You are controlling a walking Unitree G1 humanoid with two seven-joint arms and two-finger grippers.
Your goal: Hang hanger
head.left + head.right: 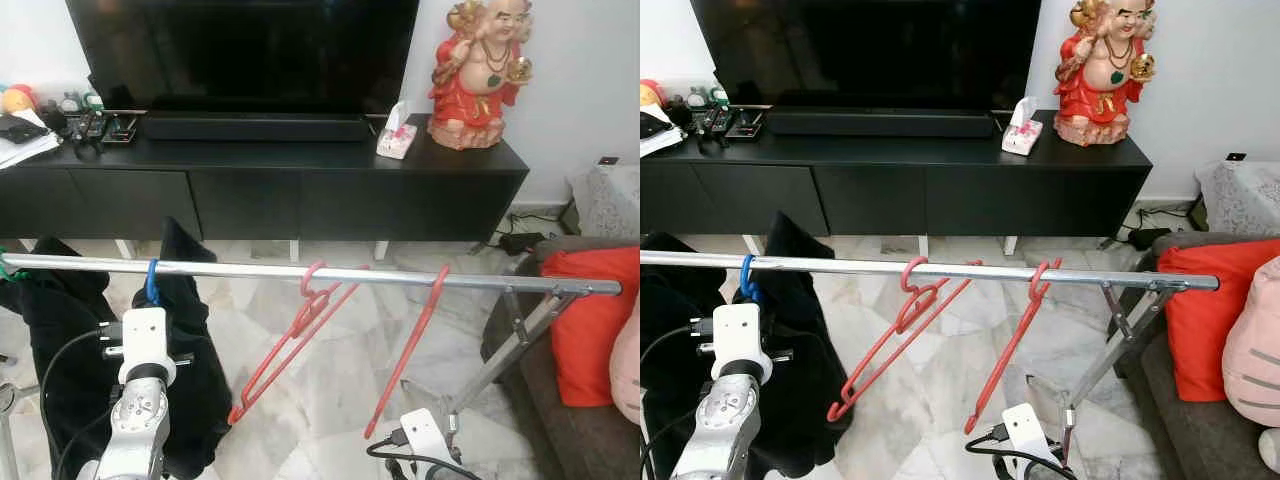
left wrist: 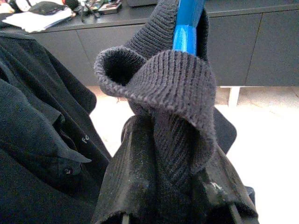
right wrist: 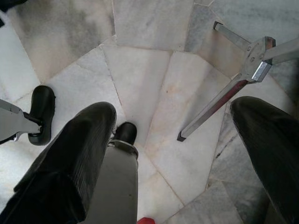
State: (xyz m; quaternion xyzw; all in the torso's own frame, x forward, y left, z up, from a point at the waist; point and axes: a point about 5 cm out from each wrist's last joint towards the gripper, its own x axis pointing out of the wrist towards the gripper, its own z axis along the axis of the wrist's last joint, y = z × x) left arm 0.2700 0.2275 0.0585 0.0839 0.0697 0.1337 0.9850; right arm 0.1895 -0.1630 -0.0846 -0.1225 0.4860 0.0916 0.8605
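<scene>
The blue hanger (image 1: pixel 151 282), carrying a dark knit garment (image 1: pixel 190 350), sits with its hook over the metal rail (image 1: pixel 300 272) near the rail's left end. My left gripper (image 2: pixel 175 205) is just below it: in the left wrist view the two black fingers (image 2: pixel 135 177) stand either side of the folded knit collar, with the blue neck of the hanger rising directly above them. I judge the fingers closed on the garment at the hanger's neck, though the cloth hides the contact itself.

The step in hand, as I read it, is seating and releasing. To do it well I would confirm that the blue hook rests fully over the rail, then part the fingers slowly so the knit does not snag, and draw the wrist straight down and back, clear of the cloth. A sideways pull risks dragging the hook along the rail or twisting it off.

My right gripper (image 3: pixel 173 154) hangs low over the marble floor (image 3: pixel 154 70), its fingers spread wide and holding nothing, beside the rack's slanted leg (image 3: pixel 219 102).

Two red hangers (image 1: pixel 300 340) hang bare further right on the rail, well apart from the blue one. More black clothing (image 1: pixel 50 330) hangs just to the left of it. Behind the rack stands a black TV cabinet (image 1: pixel 300 190).
</scene>
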